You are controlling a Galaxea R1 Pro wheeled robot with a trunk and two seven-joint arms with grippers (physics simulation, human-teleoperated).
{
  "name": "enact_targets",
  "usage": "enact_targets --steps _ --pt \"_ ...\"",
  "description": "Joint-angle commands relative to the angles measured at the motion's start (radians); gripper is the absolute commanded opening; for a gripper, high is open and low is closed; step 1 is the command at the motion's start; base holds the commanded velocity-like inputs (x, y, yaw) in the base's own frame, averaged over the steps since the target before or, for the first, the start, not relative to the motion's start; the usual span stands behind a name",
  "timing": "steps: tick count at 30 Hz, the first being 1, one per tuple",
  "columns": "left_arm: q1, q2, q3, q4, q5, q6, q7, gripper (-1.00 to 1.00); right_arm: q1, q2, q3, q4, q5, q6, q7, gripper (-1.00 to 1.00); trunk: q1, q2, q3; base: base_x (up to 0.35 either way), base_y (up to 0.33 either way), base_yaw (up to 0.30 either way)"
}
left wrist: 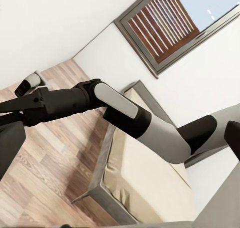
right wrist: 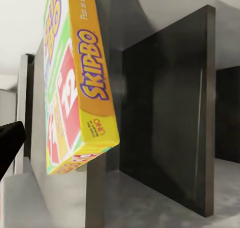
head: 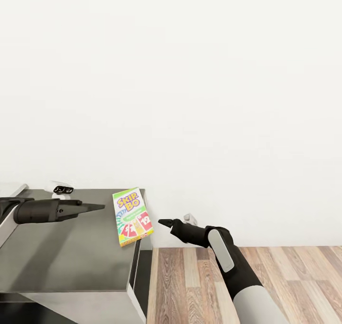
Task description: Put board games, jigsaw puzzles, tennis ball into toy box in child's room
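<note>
A yellow-green "Skip-Bo" board game [head: 132, 216] lies flat on the table's dark grey side unit [head: 71, 253], its right side hanging over the unit's edge. The right wrist view sees the same box [right wrist: 75, 102] from close by, edge-on. My right gripper [head: 164, 223] hovers just right of the box, a small gap away, empty; one dark finger [right wrist: 9, 145] sits at the border of that view. Over the unit, left of the box, my left gripper [head: 99, 205] points toward it, with its fingers [left wrist: 10, 148] far apart at the borders of the left wrist view.
A small black-and-white camera sits on my left wrist, in front of the white wall. Wood-plank floor [head: 266, 276] stretches to the right. A bed [left wrist: 145, 188] and a shuttered window [left wrist: 165, 22] appear behind my right arm [left wrist: 120, 107].
</note>
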Motion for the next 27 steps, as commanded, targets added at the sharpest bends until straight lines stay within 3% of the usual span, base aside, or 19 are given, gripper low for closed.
enact_targets --steps 1,27 --pt "-0.001 0.001 -0.002 0.001 0.003 0.010 -0.002 1.00 -0.001 0.000 -0.002 0.000 0.005 0.004 0.005 1.00 0.000 -0.001 -0.001 0.000 0.142 0.000" --pt "-0.001 -0.003 -0.002 0.010 0.004 0.004 0.001 1.00 -0.001 0.000 -0.004 0.000 0.005 0.004 0.005 1.00 0.004 -0.008 -0.004 0.000 0.046 0.000"
